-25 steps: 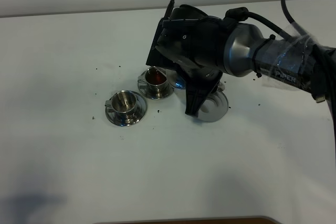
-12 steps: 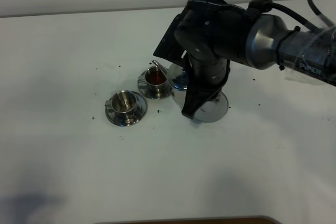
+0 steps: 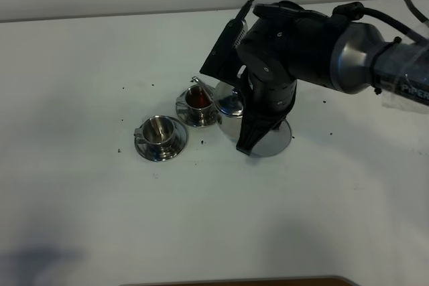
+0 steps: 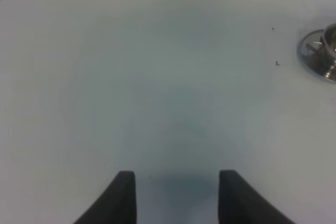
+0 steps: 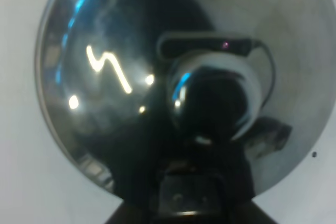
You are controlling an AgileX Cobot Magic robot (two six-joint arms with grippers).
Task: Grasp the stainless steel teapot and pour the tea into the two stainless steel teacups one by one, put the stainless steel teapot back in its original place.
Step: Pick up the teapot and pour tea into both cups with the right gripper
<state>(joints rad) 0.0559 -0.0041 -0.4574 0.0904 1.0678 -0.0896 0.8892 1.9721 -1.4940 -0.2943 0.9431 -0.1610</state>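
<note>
White tabletop [image 3: 80, 219] shows the stainless steel teapot [image 3: 230, 104] near centre, the right gripper [image 3: 247, 144] clamped on it. A tea-filled teacup [image 3: 199, 102] stands at its 9 o'clock, an empty teacup [image 3: 158, 132] at 8. The left gripper [image 4: 177, 178] has its fingers apart.

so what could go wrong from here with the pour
1. The teapot has its spout tip right at the rim of the far teacup, which holds tea; a drip could land outside it.
2. The near teacup is empty and sits close beside the filled one, so swinging the spout across might clip the full cup.
3. The arm hides the handle, so the grip cannot be checked.
</note>
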